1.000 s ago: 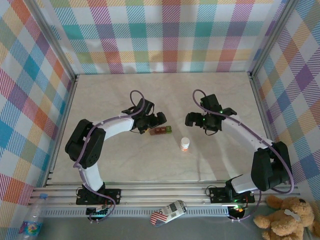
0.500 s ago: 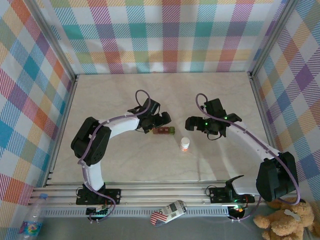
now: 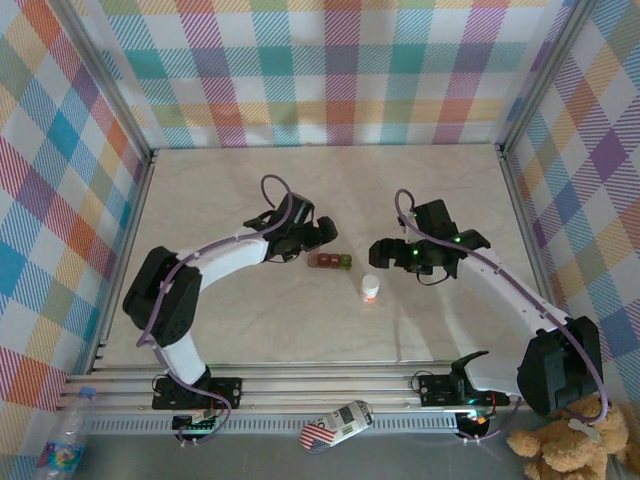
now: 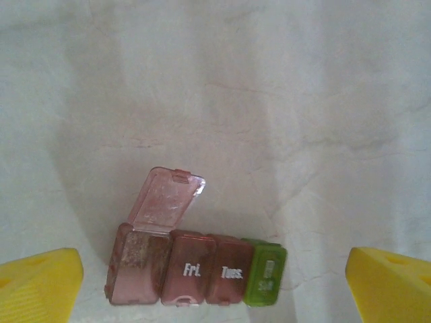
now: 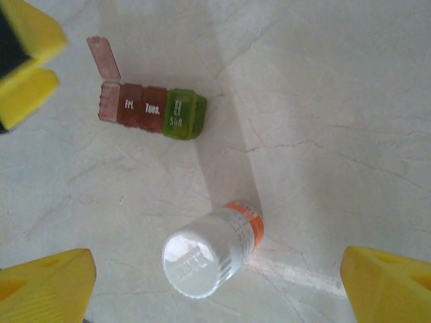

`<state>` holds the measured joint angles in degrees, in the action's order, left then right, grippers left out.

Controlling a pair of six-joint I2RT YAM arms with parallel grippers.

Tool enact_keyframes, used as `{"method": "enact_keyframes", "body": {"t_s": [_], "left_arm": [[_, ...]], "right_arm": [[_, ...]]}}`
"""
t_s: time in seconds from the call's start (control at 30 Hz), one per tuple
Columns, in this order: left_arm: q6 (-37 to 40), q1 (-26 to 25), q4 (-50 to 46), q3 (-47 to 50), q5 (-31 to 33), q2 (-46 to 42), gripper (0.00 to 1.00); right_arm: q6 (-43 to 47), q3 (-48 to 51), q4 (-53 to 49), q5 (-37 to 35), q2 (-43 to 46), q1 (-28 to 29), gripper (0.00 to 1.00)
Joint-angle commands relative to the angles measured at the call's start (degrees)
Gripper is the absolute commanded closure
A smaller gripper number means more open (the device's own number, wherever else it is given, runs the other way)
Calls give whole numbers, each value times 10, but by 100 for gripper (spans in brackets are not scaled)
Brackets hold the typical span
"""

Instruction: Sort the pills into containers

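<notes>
Top external view: the left gripper (image 3: 312,242) sits near the middle of the counter (image 3: 230,330) with its fingers spread wide and nothing between them. It is just on the left-edge side of the containers (image 3: 329,261). From the left wrist, its yellow fingers (image 4: 40,282) show at the two lower corners, and the containers (image 4: 195,269) lie on the counter between them, clear of both. The containers are a short row of four joined boxes, three dark red and one green, about midway between the left and right edges. The green box is at the end toward the right edge. The lid (image 4: 165,200) of the red box at the opposite end stands open, tipped toward the far edge, and the other three lids are shut. Two of the red ones read "Fri." and "Tues."; what lies inside the opened box cannot be told. The right gripper (image 3: 384,252) is on the right-edge side of the containers, also spread apart and empty. From its wrist camera, its yellow fingers (image 5: 47,282) frame a small white bottle (image 5: 209,252) with an orange lower part, touching neither finger. That bottle (image 3: 371,289) stands upright near the green box but apart from it, toward the near edge. A teddy bear (image 3: 570,435) sits beyond the near right corner.
</notes>
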<state>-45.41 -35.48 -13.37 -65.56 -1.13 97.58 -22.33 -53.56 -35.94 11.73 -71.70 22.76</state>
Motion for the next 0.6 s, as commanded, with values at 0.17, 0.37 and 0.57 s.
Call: {"method": "enact_keyframes", "body": {"t_s": [0.17,0.37,0.57], "left_arm": [[9,26,-51,77,45,-105,0],[11,61,-63,126,41,-165,0],[26,84,-70,132,22,-184,0]], "right_arm": [[31,-43,-60,-29,-40,62,10],[33,-75,-61,-81,-104,112,13],[34,-101,-69,-128,-155,138,17]]}}
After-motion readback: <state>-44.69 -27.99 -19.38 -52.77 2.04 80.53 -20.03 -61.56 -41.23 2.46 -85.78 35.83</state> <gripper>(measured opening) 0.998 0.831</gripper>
